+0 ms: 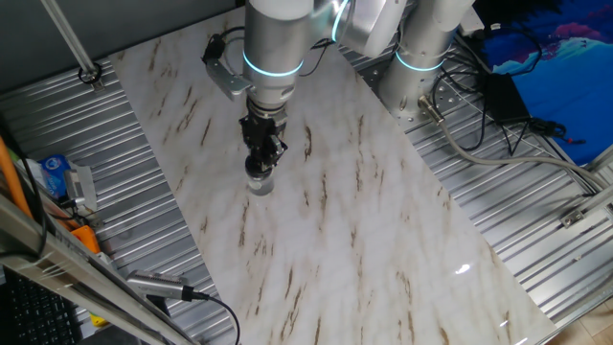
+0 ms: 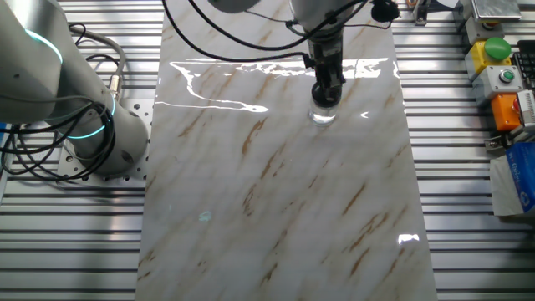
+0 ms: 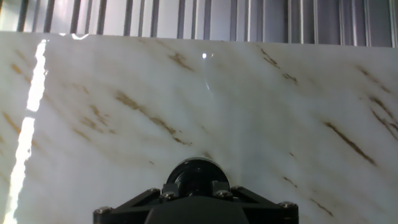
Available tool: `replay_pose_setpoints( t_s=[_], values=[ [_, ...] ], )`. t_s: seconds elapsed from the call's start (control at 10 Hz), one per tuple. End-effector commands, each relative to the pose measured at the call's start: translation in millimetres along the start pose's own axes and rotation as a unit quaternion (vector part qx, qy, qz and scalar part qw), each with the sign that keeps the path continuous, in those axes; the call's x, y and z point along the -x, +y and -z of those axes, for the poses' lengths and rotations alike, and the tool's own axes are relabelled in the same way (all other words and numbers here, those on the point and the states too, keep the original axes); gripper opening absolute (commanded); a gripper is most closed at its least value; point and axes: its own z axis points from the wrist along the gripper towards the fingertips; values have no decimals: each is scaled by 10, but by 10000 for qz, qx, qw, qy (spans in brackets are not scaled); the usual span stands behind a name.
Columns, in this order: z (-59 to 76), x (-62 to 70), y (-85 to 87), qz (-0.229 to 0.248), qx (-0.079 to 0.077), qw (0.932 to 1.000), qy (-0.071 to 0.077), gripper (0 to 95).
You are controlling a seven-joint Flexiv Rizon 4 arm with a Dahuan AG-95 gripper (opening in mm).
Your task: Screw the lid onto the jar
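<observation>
The clear glass jar (image 1: 260, 185) stands upright on the marble tabletop, directly under my gripper (image 1: 261, 165). It also shows in the other fixed view (image 2: 323, 115), below the gripper (image 2: 326, 94). The round black lid (image 3: 198, 173) sits between my fingertips in the hand view, and the gripper (image 3: 196, 186) is shut on it. The lid is right on top of the jar's mouth. The jar itself is hidden under the lid in the hand view. I cannot tell how far the lid is seated.
The marble slab (image 1: 364, 240) lies on a ribbed metal table (image 1: 536, 220). The arm's base (image 1: 421, 57) and cables stand at the far right. A button box (image 2: 497, 63) and small items lie off the slab's edge.
</observation>
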Motion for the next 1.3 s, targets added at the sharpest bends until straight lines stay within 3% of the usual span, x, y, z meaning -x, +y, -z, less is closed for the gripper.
replay_pose_setpoints(
  t_s=[0.1, 0.5, 0.7, 0.9, 1.1, 1.2, 1.3],
  values=[
    [-3, -35, 29, 603, 106, 9981, 4, 760],
    [20, -37, 31, 969, 159, 9951, 82, 760],
    [25, -39, 31, 1498, 173, 9881, 300, 760],
    [48, -40, 35, 2601, 196, 9646, 394, 760],
    [103, -37, 47, 3255, 100, 9443, 475, 760],
    [128, -38, 52, 3436, 74, 9377, 507, 570],
    [152, -42, 54, 3593, 52, 9317, 538, 570]
  ],
)
